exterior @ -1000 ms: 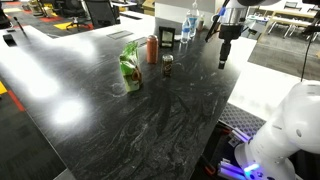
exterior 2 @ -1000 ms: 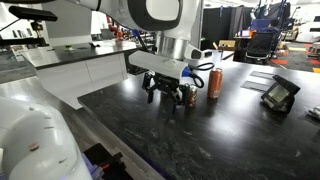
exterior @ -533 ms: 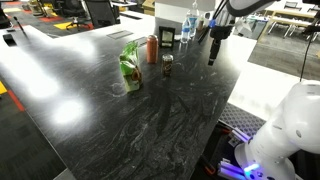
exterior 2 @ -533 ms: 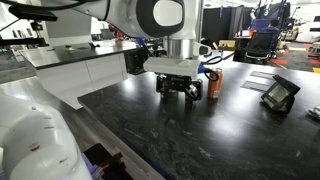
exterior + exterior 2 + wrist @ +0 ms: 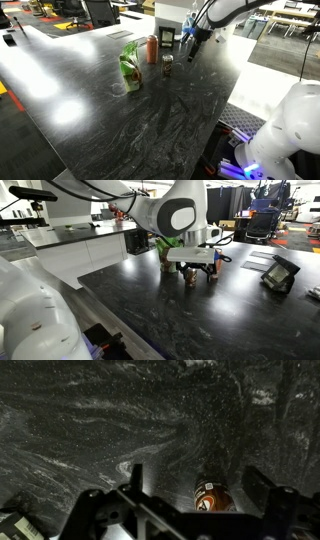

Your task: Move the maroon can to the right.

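Jaws: gripper (image 5: 189, 50) hung above the table (image 5: 150, 120), spread wide, holding nothing | Target: maroon can (image 5: 167, 65) upright between green bag (image 5: 130, 66) and gripper, near taller orange can (image 5: 152, 48) | Risk: can looked off-centre in wrist view; a descending finger could clip and topple it
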`<state>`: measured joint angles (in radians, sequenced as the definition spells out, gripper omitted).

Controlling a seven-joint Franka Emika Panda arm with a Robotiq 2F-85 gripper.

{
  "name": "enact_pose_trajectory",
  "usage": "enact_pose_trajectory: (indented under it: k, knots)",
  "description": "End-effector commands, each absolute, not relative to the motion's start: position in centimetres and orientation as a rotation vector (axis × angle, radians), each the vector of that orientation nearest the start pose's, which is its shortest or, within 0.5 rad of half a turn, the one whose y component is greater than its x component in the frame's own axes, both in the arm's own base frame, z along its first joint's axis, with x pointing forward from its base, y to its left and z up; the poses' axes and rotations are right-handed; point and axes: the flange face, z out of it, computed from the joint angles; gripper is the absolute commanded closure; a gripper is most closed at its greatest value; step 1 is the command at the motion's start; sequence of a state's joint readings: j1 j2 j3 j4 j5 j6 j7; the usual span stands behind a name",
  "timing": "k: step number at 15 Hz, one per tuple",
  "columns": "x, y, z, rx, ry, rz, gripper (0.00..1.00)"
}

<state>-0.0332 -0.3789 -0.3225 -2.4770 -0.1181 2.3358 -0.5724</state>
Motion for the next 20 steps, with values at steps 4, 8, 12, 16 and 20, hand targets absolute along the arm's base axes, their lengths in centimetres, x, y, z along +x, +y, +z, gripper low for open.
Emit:
enact_pose_trajectory:
  k: [4, 8, 12, 16, 20]
  knots:
    - [44.5, -15.8, 44.8, -3.000, -0.444, -0.405, 0.00]
    - [45.9, -13.6, 44.7, -2.965, -0.513, -0.383, 0.00]
    - [47.6, -12.0, 43.7, -2.968, -0.583, -0.342, 0.00]
    - [49.4, -12.2, 42.9, -2.998, -0.613, -0.324, 0.00]
    - [51.1, -12.0, 42.5, -3.000, -0.662, -0.307, 0.00]
